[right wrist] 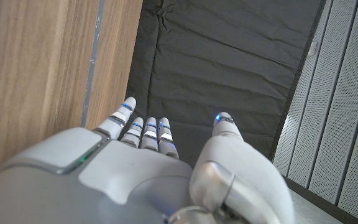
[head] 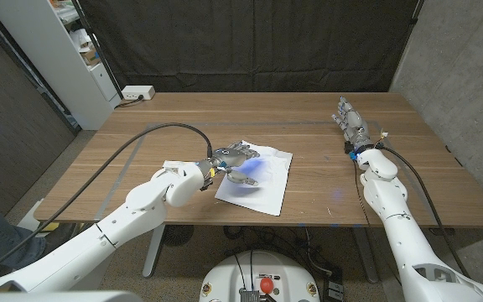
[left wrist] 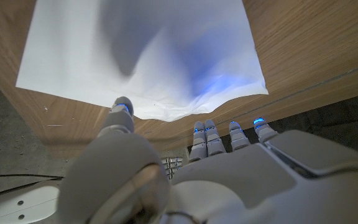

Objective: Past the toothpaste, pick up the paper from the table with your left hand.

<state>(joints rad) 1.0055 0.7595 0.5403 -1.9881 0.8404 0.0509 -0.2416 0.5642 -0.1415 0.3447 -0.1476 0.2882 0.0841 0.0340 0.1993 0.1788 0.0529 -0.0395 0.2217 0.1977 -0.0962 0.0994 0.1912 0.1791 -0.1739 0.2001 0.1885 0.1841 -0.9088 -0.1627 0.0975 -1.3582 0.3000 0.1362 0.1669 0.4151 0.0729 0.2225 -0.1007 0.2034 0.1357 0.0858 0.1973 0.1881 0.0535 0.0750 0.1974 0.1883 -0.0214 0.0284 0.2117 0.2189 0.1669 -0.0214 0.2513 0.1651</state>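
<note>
Well, the left hand (head: 235, 162) hovers fingers spread, gripping nothing, over the white sheet of paper (head: 262, 180) lying flat mid-way across the brown wooden worktop (head: 325, 134), so fingers may just slide or crumple it, since no edge is lifted.

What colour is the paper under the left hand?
White, with a bluish tint cast on it; the paper shows best in the left wrist view.
</note>
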